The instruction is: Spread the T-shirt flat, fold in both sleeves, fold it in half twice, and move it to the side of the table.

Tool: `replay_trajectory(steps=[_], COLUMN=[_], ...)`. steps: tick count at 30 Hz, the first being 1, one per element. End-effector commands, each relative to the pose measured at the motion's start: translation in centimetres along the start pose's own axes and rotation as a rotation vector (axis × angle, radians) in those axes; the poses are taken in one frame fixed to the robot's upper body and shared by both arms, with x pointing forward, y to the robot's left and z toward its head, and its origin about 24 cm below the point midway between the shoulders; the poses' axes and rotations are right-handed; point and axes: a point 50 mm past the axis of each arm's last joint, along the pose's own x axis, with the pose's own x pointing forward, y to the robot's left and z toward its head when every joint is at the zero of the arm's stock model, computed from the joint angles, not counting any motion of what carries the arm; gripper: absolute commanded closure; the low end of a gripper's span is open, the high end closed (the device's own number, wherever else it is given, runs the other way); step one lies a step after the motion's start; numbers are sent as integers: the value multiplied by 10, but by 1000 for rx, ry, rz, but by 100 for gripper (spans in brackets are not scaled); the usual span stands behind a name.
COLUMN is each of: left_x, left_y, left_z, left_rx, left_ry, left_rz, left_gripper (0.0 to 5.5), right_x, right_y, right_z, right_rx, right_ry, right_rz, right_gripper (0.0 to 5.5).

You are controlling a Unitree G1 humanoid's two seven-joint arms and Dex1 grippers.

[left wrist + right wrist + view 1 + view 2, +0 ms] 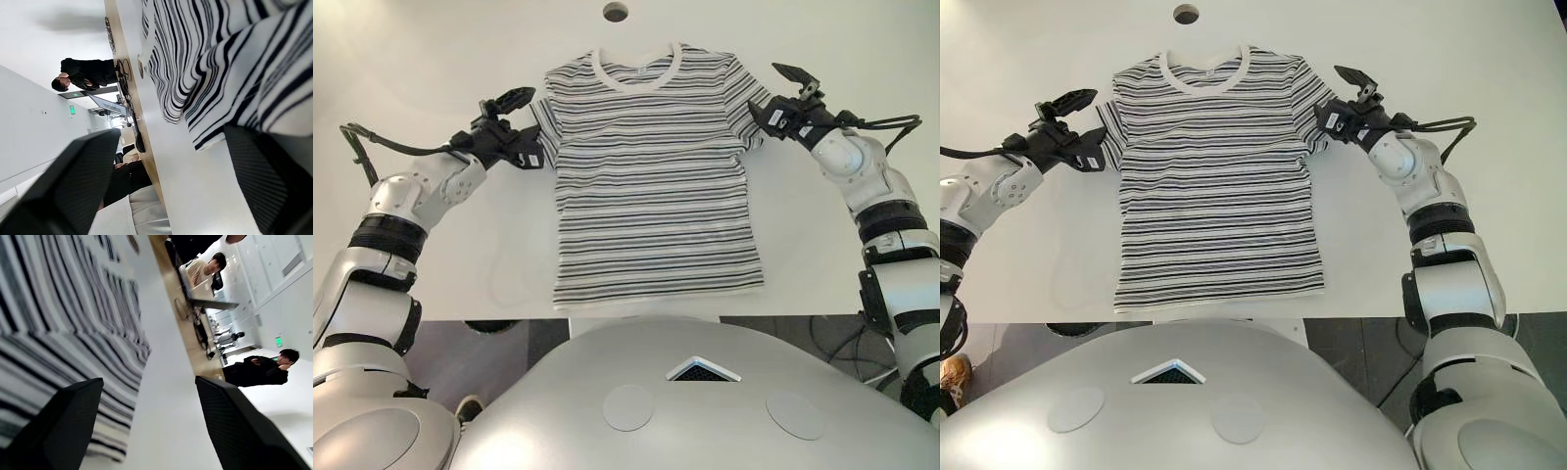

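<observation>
A black-and-white striped T-shirt lies spread flat on the white table, collar away from me. My left gripper stands open at the shirt's left sleeve, lower finger at the hem, upper finger raised above it. At the right sleeve my right gripper is open too, one finger by the sleeve's edge and the other lifted clear. Neither gripper has cloth pinched between its fingers.
A round cable hole sits in the table beyond the collar. The table's near edge runs just below the shirt's hem. Bare tabletop stretches to both sides of the shirt.
</observation>
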Motion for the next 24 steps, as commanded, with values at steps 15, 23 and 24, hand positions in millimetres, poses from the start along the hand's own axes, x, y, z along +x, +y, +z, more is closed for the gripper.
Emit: replay_trajectory(steps=[15,23,24], left_x=[-30,-31,-35], left_y=[-25,40,47], left_z=[-3,0,-7], left_rx=[-106,-642,-796], left_ry=[47,58,80], left_rz=[-109,449,557], left_gripper=[156,156,156], right_x=[-2,-9,-14], right_y=[-1,-31,-41], right_z=[-17,8,12], right_rx=[-69,149,233], right_ry=[59,-159,-207], right_rz=[29,-284,-383], right_gripper=[197,197,197])
